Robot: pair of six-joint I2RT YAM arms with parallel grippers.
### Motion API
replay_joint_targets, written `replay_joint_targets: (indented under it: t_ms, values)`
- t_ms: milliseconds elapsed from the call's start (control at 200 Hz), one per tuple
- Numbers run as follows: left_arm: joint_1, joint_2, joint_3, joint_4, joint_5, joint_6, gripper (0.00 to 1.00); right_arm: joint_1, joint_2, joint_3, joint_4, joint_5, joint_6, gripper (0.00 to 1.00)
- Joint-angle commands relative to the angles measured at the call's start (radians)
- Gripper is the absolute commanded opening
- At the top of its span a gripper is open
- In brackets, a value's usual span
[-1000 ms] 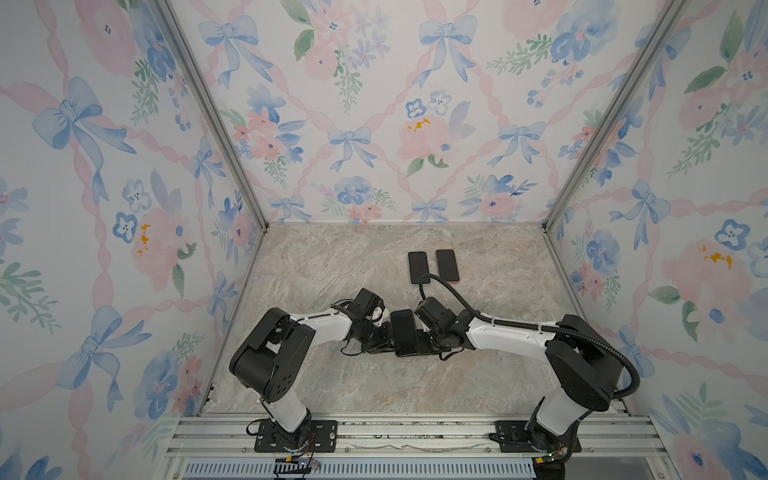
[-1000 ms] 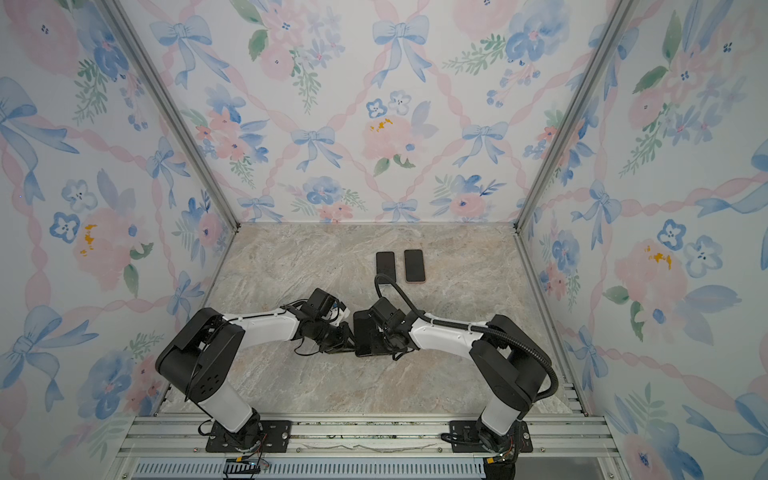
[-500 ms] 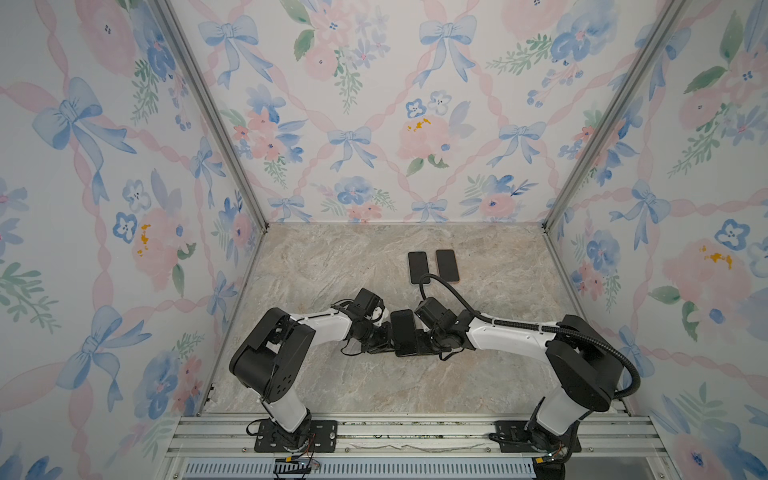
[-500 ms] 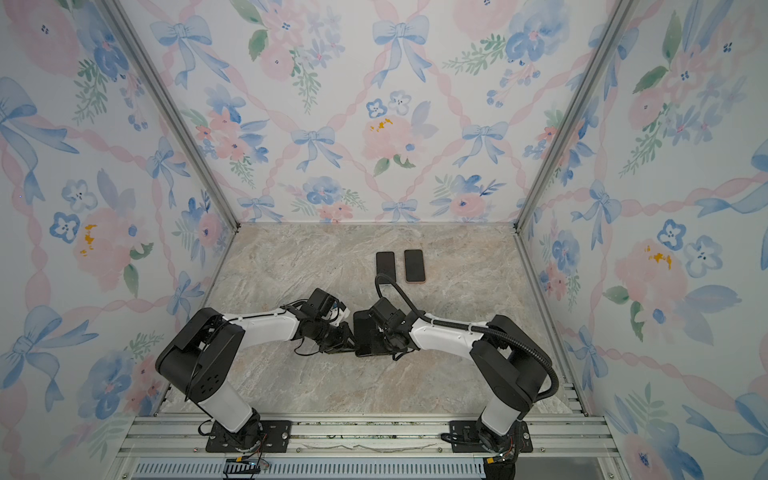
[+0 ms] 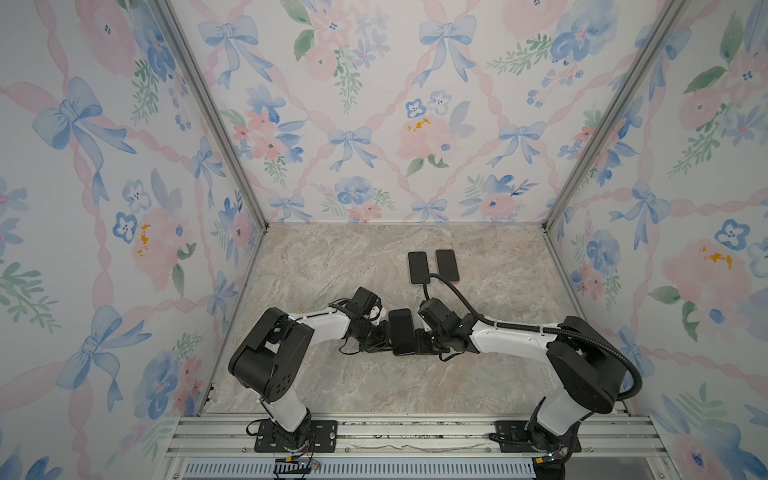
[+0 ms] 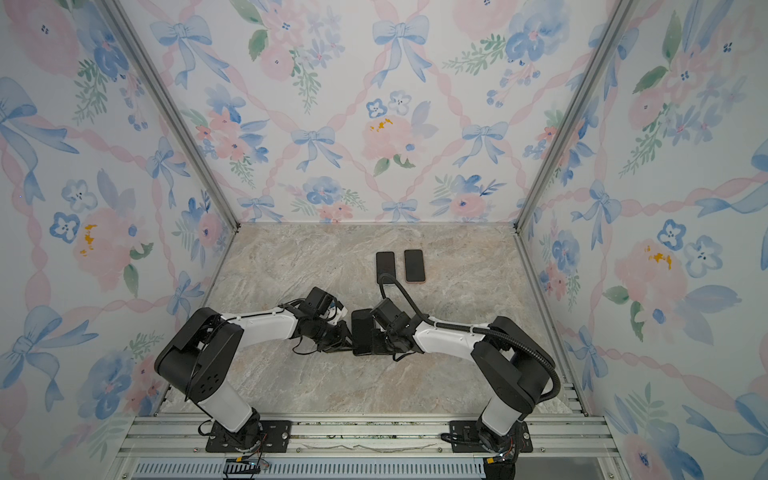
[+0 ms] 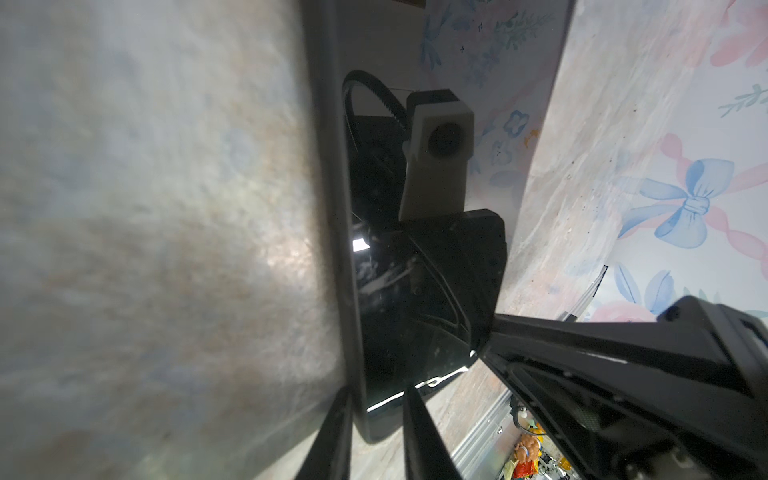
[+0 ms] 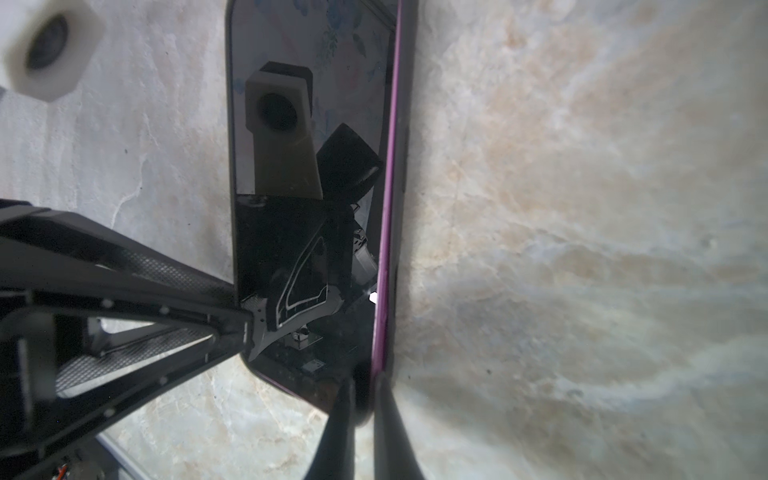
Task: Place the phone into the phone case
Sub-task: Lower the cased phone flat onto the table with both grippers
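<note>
Both the left gripper and the right gripper pinch opposite edges of the phone, fingers narrowed onto it.

Twin overhead views; close opposing wrist cameras.

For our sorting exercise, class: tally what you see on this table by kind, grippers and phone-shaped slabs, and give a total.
2 grippers: left gripper, right gripper
2 back slabs
1 gripped slab, pinched by both
Total: 5
</note>
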Motion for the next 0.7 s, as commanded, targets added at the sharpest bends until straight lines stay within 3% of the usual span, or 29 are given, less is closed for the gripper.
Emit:
replay_joint_targets:
  t_ms: [0,180,325,460,550,695]
  values:
    - [-0.011,0.043,0.001,-0.007,-0.03,0.021,0.24,0.02,0.106,-0.081,-0.032,-0.094,-0.008,0.1]
    - [0.008,-0.004,-0.014,-0.009,-0.042,0.019,0.26,-0.035,-0.049,0.016,-0.211,-0.046,-0.098,0.12]
    - [0.033,-0.062,-0.054,-0.027,-0.065,0.019,0.41,-0.099,-0.124,0.066,-0.292,-0.019,-0.185,0.17]
    - [0.044,-0.089,-0.073,-0.026,-0.049,0.021,0.5,-0.126,-0.099,0.069,-0.244,-0.082,-0.2,0.2]
    - [0.053,-0.072,-0.074,-0.018,-0.014,0.028,0.5,-0.127,-0.079,0.063,-0.166,-0.15,-0.178,0.22]
    - [0.082,-0.07,-0.141,0.154,0.114,-0.028,0.5,-0.12,-0.05,0.046,-0.072,-0.214,-0.157,0.22]
